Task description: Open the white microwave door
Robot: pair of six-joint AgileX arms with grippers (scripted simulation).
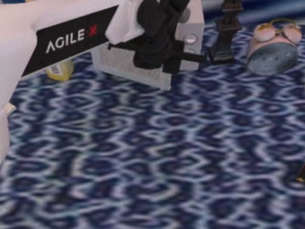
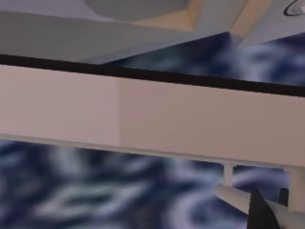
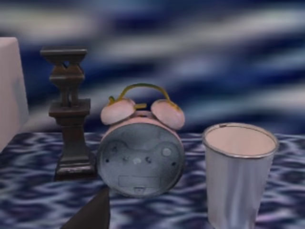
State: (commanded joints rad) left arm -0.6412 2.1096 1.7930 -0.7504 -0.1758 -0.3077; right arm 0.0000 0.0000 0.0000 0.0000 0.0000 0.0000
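Observation:
The white microwave stands at the back middle of the table, with a silver knob on its panel. Its door, with a grey mesh window, is swung partly out from the body. My left arm reaches in from the left, and my left gripper is at the door's free edge. In the left wrist view the door is a wide pale band. My left gripper is shut on the pale handle bar, one dark finger either side. The oven's inside shows beyond. My right arm is parked at the right edge.
A yellow object lies left of the microwave. A dark turned stand and a pink alarm clock are to its right. The right wrist view also shows a silver cup beside the clock. Patterned blue cloth covers the table.

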